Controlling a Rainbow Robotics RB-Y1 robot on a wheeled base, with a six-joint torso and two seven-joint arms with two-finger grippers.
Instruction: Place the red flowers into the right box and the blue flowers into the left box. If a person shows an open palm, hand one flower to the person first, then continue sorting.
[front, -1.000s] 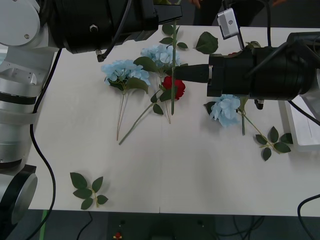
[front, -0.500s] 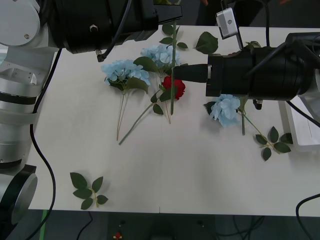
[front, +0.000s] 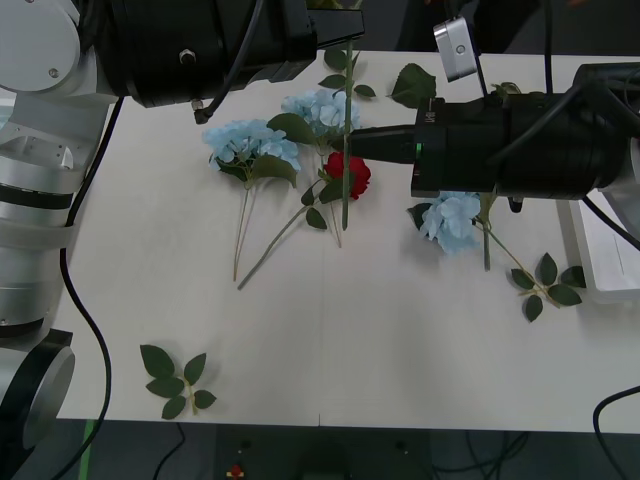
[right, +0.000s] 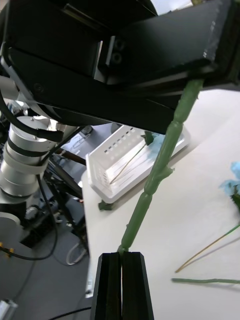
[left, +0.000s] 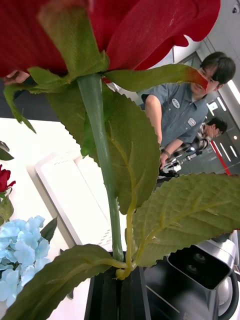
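A red rose is held off the white worktop (front: 330, 340) between the two arms. Its long green stem (front: 346, 150) runs almost straight toward and away from the robot in the front view, the head end up at the far side under the left arm. In the left wrist view the left gripper (left: 119, 295) has its jaws closed on the stem just below the leaves, with the red head (left: 125, 30) looming close above. In the right wrist view the right gripper (right: 121, 285) has its jaws pinched shut partway along the stem.

On the worktop another red rose (front: 352, 174) lies near the middle, its stem pointing toward the robot. Two blue hydrangeas (front: 250, 142) lie just left of it, stems trailing toward the robot, and a third blue hydrangea (front: 450, 217) lies below the right arm. A loose leaf sprig (front: 175, 380) sits near the front left corner, another (front: 545, 282) near the right.

The right box (front: 605, 250) stands at the worktop's right edge. The left box (right: 135, 162), at the left edge, holds a thin stem. Beyond is a lit room with people standing.
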